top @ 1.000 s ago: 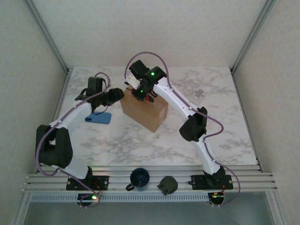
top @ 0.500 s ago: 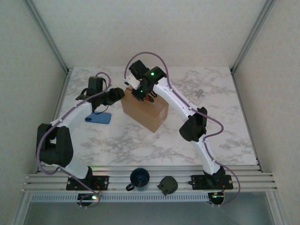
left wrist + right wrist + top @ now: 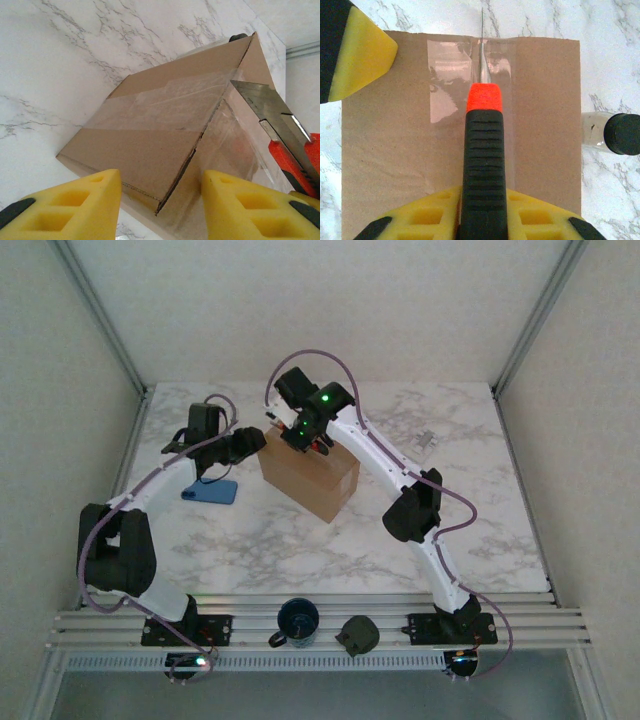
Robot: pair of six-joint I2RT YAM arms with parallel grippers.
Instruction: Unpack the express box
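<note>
From above, the express box [image 3: 308, 478] sits on the marble table [image 3: 480, 530], turned at an angle. The left gripper [image 3: 262, 438] is at the box's far left corner. The right gripper [image 3: 312, 445] hangs over the box's far end. A flat blue object [image 3: 210, 490] lies on the table just to the left of the box. A dark mug [image 3: 297, 620] stands well to the near side of the box, on the rail between the arm bases.

In your left wrist view, the box's taped end face rises just beyond the yellow fingers [image 3: 75, 205]. They stand spread, with the box's lower corner between them. You cannot tell whether either pad touches the cardboard. Clear tape [image 3: 150, 100] runs across that face and over the top edge. At the box's upper right, the steel blade of a knife [image 3: 260, 102] meets the top edge of the carton, with its orange body behind it.

In your right wrist view, you look straight down on the box's top. The right fingers are pinched on the knife's ribbed black handle. The blade lies along the taped centre seam, pointing at the box's far edge. One yellow left-gripper pad overlaps the box's far left corner. A small clear bottle [image 3: 607, 134] with a black cap lies just beside the box's right edge.
</note>
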